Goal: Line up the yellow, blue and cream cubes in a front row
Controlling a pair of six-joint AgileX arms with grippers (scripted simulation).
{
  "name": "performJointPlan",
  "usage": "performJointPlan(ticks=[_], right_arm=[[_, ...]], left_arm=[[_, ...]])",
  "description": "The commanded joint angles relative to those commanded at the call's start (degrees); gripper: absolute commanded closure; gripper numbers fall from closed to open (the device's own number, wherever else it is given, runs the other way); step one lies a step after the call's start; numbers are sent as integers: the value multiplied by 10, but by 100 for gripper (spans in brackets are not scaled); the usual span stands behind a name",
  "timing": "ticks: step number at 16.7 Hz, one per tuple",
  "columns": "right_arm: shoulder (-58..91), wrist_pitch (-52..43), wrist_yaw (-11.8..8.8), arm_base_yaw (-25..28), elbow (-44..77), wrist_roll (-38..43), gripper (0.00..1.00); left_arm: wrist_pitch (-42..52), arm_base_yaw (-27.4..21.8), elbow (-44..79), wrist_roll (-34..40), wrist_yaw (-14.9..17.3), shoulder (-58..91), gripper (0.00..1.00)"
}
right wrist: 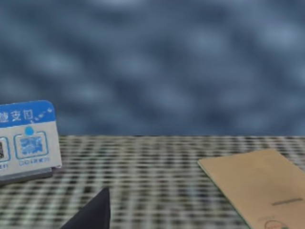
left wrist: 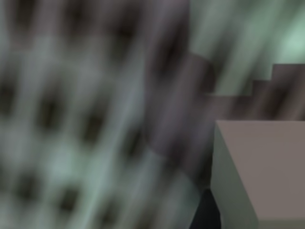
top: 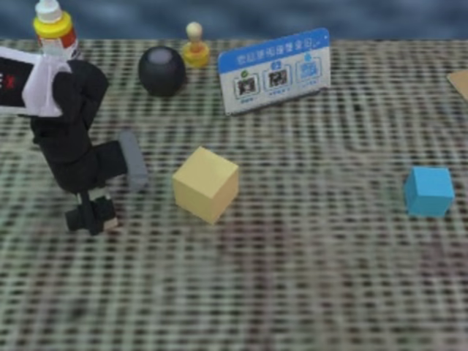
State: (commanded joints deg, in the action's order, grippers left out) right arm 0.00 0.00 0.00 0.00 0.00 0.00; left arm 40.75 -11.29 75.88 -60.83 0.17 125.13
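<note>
The large yellow cube (top: 205,183) sits left of the table's middle. Far to its right rests the smaller blue cube (top: 429,191). My left gripper (top: 91,214) is down at the table on the left, right over the small cream cube (top: 111,224), of which only a corner peeks out from above. In the left wrist view the cream cube (left wrist: 259,171) fills the near corner, very close to the camera. My right arm is out of the top view; its wrist view shows one dark fingertip (right wrist: 97,212) above the weave, holding nothing.
Along the back stand a yellow-capped white bottle (top: 55,29), a black ball (top: 161,71), a small yellow-based peg figure (top: 195,45) and a blue-and-white sign card (top: 275,71). A tan board (right wrist: 259,188) lies at the back right corner (top: 461,82).
</note>
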Motion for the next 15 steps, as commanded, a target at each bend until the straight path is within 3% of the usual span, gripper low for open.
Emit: performJointPlan(ticks=[8,15], right_arm=[[0,0,0,0,0,0,0],[0,0,0,0,0,0,0]], left_arm=[[31,0,9,8,7,-27,100],[156,11,71,10,6,-87,100]])
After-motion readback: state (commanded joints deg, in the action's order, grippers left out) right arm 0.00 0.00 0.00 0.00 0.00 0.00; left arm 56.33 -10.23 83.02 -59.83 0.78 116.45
